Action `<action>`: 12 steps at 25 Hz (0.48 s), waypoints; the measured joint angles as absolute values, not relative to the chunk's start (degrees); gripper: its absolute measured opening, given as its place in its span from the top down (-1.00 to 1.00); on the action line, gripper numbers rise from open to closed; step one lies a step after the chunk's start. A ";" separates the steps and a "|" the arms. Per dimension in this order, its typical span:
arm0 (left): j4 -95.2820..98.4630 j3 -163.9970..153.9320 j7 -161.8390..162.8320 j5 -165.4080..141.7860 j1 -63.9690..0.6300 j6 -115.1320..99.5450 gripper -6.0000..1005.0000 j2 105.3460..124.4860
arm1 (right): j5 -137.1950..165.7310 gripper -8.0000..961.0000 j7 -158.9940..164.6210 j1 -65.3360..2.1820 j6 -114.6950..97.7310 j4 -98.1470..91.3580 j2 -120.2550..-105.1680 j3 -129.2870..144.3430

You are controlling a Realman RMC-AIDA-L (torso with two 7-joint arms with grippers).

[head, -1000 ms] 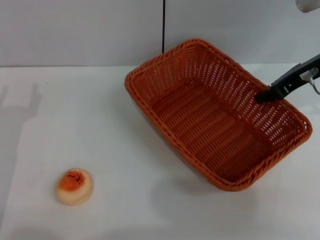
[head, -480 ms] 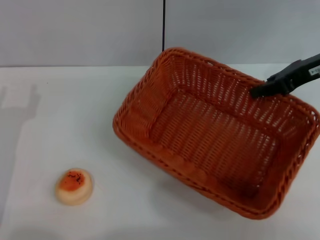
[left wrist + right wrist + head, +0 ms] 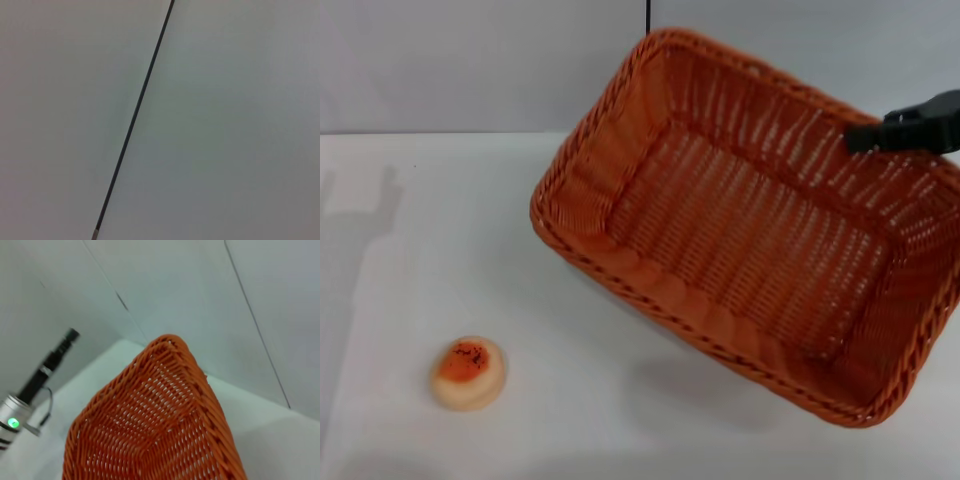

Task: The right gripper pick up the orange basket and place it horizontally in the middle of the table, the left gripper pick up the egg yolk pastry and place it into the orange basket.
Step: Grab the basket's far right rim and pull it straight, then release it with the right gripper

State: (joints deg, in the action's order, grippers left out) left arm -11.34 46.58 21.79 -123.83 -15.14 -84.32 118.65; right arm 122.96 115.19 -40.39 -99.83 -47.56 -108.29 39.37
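The orange basket (image 3: 740,230) hangs above the right half of the table (image 3: 450,240), tipped steeply so its open side faces me. My right gripper (image 3: 852,138) is shut on its far right rim. The right wrist view shows one corner of the basket (image 3: 155,435) close up. The egg yolk pastry (image 3: 468,372) lies alone on the table near the front left. My left gripper (image 3: 71,334) shows only in the right wrist view, raised over the table's left side, far from the pastry.
A grey wall (image 3: 470,60) with a dark vertical seam (image 3: 647,15) backs the table. The left wrist view shows only that wall and its seam (image 3: 135,120). An arm's shadow (image 3: 360,215) falls on the table's left side.
The basket has risen and turned from slanting across the table to tipped up toward me. The right gripper has moved up with it. The pastry has not moved.
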 joint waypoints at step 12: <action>-11.38 46.58 21.80 -123.84 -15.94 -82.95 -0.57 118.56 | 121.95 0.61 103.94 -44.70 -110.79 -48.09 -104.64 39.54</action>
